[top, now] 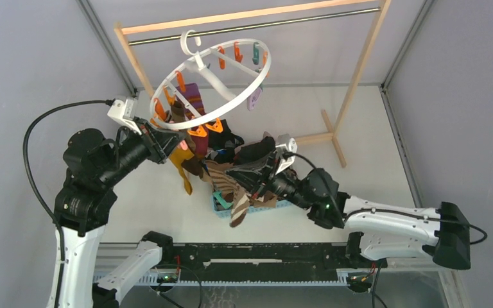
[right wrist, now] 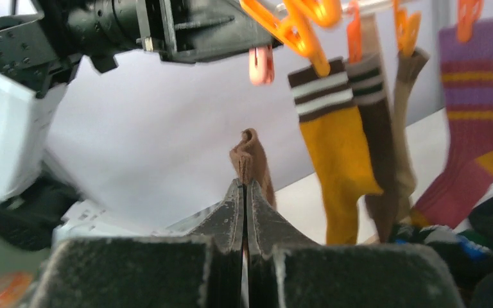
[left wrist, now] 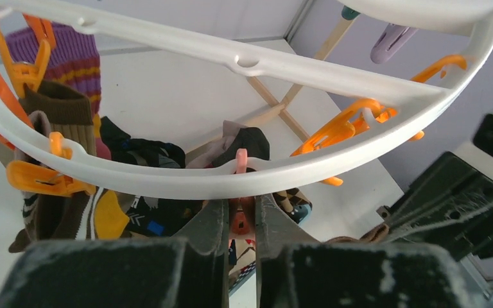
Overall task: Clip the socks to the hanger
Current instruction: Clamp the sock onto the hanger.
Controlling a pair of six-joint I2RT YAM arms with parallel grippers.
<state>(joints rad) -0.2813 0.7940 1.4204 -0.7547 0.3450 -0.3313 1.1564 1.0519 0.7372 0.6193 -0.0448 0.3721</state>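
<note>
Plain grey walls [top: 32, 64] close in the white tabletop [top: 372, 147], evenly lit, and a pale wooden-framed rack with a metal rod [top: 282, 11] stands at the back.

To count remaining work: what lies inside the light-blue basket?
A heap of mixed socks fills the basket, spilling over its rim. The socks cover its bottom; the right arm hides part.

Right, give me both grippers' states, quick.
Left gripper: closed on a pink clothespin.
Right gripper: closed on a brown sock.
</note>
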